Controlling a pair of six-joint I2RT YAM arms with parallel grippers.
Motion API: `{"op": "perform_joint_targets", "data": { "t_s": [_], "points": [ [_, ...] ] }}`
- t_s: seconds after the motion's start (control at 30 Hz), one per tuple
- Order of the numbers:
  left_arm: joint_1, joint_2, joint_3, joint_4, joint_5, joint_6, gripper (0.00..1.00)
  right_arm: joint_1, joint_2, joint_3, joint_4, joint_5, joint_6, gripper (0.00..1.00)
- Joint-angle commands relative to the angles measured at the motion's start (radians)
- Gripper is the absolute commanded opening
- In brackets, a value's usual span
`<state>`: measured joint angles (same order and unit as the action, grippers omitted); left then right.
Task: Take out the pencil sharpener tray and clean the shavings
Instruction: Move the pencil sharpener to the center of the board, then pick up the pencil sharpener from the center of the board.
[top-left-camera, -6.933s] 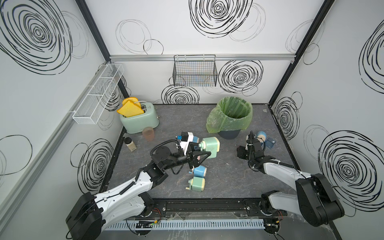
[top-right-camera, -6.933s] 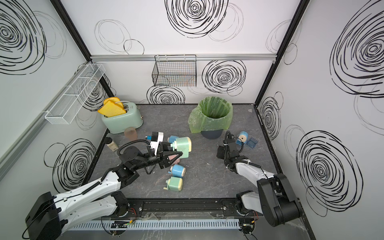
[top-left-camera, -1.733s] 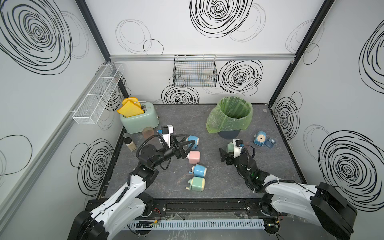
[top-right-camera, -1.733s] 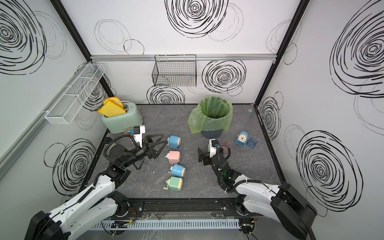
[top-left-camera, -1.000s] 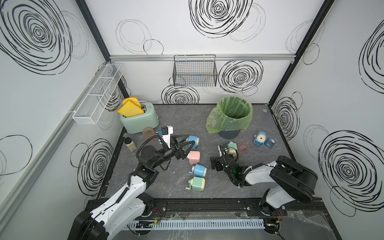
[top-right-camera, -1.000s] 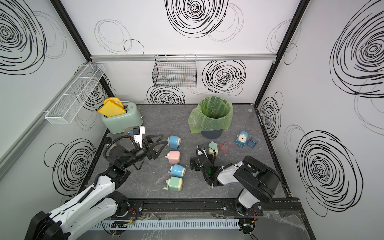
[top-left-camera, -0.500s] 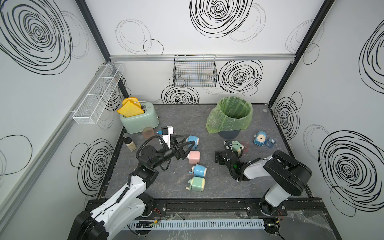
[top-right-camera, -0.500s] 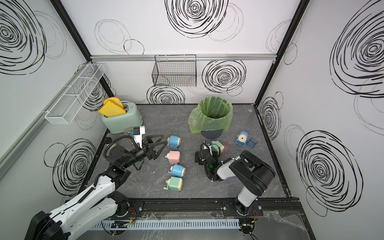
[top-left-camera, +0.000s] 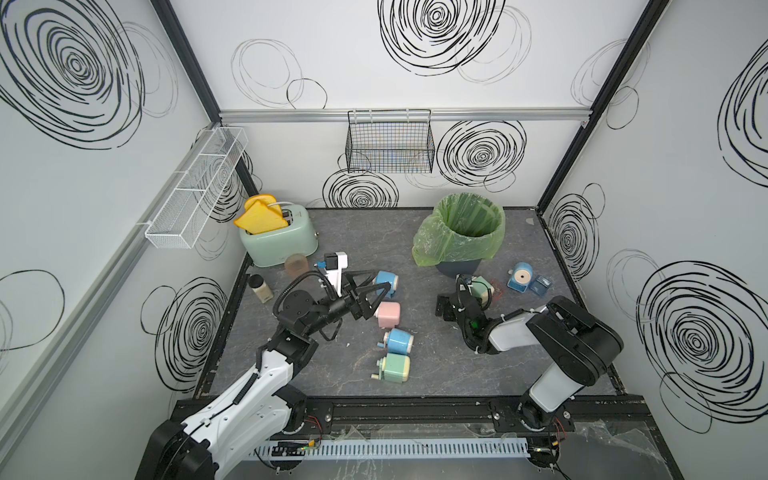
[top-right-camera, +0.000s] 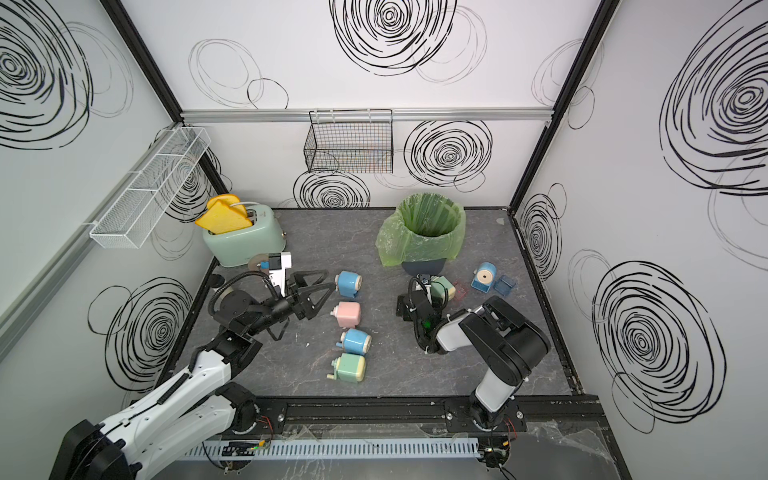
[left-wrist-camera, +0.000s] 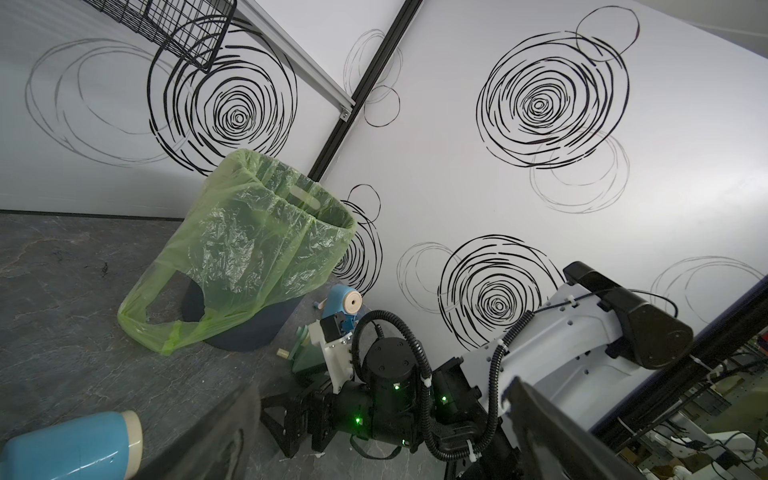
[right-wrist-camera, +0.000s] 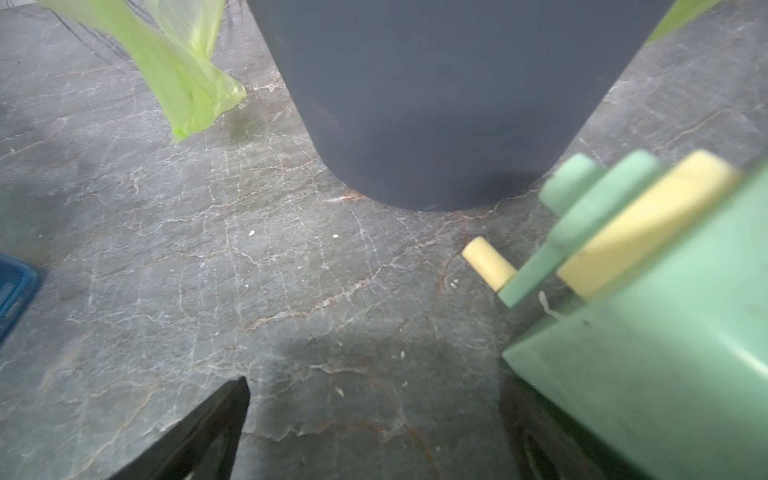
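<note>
Read the table as a clock face, with six at the rail where both arms are mounted and twelve at the back wall.

Nearest, toward six, four sharpeners lie in a row running away from the rail. They are the front green sharpener, the front blue sharpener, the pink sharpener and the back blue sharpener.

At nine o'clock of the pink one hangs the left gripper. Its fingers are spread wide and hold nothing, with the tips just beside the back blue sharpener.

At about three from the centre the right gripper sits low over the table. Its fingers are also wide apart, with only bare table between them. A few pale shavings lie scattered there.

The green sharpener by the bin stands close beside one finger. Whether they touch cannot be told.

The reddish clear tray lies out on the table at that sharpener's three o'clock side. What is in it is too small to see.

Farther, at two o'clock, a round blue sharpener has a blue tray just beside it.

The bin, lined with a green bag, stands at one o'clock.

At ten o'clock sit a small bottle, a pink cup and a toaster holding yellow toast.

A black wire basket hangs on the back wall.
</note>
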<state>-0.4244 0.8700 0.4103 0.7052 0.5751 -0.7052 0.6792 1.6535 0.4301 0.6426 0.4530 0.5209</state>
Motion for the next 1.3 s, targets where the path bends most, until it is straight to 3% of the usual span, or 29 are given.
{"op": "perform_joint_targets", "data": {
  "t_s": [0.0, 0.03, 0.13, 0.3, 0.4, 0.5, 0.67, 0.83, 1.1, 1.27],
  "points": [
    [0.001, 0.006, 0.005, 0.057, 0.011, -0.01, 0.97, 0.028, -0.038, 0.0, 0.018, 0.013, -0.052, 0.99],
    [0.001, 0.007, 0.006, 0.059, 0.011, -0.01, 0.97, 0.046, -0.057, -0.017, 0.056, 0.021, -0.072, 0.99],
    [0.001, 0.01, 0.005, 0.063, 0.01, -0.011, 0.97, 0.043, -0.121, -0.095, 0.213, -0.182, -0.124, 0.99],
    [0.003, 0.012, 0.006, 0.064, 0.012, -0.016, 0.97, 0.026, -0.123, -0.03, 0.131, -0.45, -0.086, 0.98],
    [0.004, -0.002, 0.008, 0.04, 0.004, -0.007, 0.97, 0.032, -0.146, -0.092, 0.267, -0.631, -0.113, 0.99],
    [0.005, -0.011, 0.007, 0.02, -0.007, 0.001, 0.97, 0.04, -0.159, -0.118, 0.3, -0.729, -0.157, 0.99],
    [0.005, -0.005, 0.011, 0.014, -0.005, -0.002, 0.97, 0.065, -0.215, -0.106, 0.202, -0.79, -0.235, 0.99],
    [0.005, -0.016, 0.012, -0.007, -0.014, 0.009, 0.97, 0.111, -0.405, -0.194, 0.115, -0.842, -0.303, 0.99],
    [0.008, -0.005, 0.009, 0.011, -0.017, 0.003, 0.97, 0.332, -0.734, -0.271, -0.154, -0.758, -0.356, 0.99],
    [0.009, -0.009, 0.007, 0.008, -0.02, 0.006, 0.97, 0.408, -0.755, -0.3, -0.158, -0.68, -0.354, 0.99]
  ]
}}
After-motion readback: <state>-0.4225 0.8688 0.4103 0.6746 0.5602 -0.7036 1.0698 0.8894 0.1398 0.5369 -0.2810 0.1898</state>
